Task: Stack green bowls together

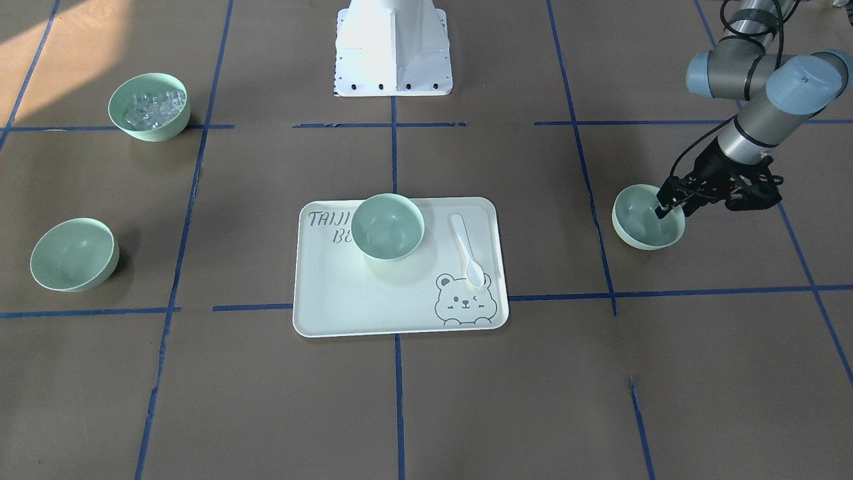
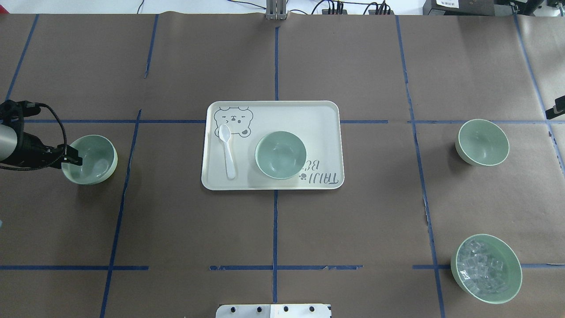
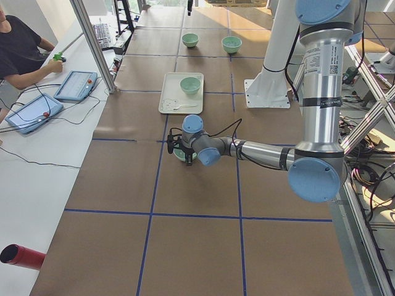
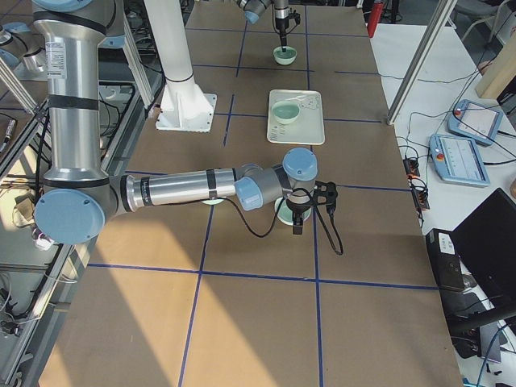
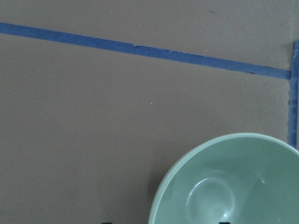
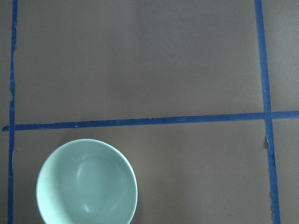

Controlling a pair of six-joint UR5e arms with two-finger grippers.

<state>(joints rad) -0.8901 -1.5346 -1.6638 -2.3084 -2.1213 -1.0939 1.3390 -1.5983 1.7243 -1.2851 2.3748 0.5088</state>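
At right of frame, the left tool (image 1: 673,209) straddles the rim of the green bowl (image 1: 636,225) on the surface (image 1: 700,347), jaws apart, likely placed to pinch and lift it for stacking.

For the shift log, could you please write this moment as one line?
left gripper: open, astride left bowl rim | right gripper: near right bowl, state unclear | tray bowl: untouched | stacked: none
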